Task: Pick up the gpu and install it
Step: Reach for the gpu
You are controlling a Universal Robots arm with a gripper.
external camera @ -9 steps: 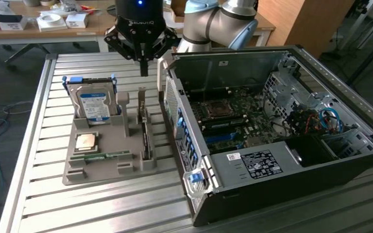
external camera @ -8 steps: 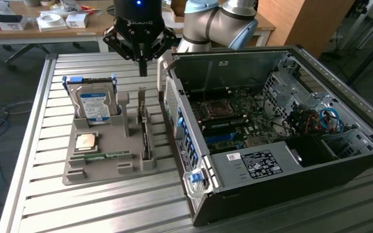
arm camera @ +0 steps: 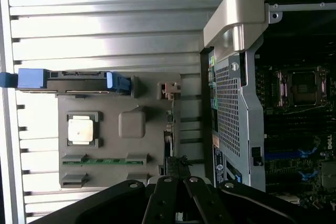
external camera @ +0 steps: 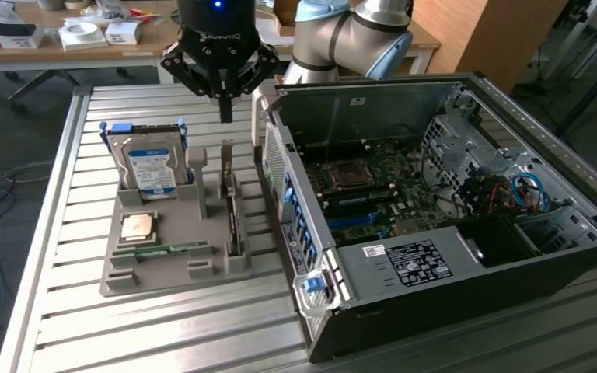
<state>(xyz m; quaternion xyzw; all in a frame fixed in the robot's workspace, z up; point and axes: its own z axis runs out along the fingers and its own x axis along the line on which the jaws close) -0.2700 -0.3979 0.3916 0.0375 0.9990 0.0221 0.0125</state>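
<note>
— Where can you drop in?
— Straight above the gpu [external camera: 233, 217] you have open air. The computer case [external camera: 277, 167] crowds one side, the hard drive [external camera: 151, 167] the other. The desk [external camera: 174, 326] lies bare along its near edge.

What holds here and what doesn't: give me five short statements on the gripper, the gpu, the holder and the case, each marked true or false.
1. The gripper is shut with nothing in it. True.
2. The gpu is already seated in the computer case. False: it stands on edge in the grey holder.
3. The hard drive stands upright in the holder. True.
4. The case's side is closed. False: it is open, and the motherboard shows.
5. The green memory stick lies flat in the holder. True.
</note>
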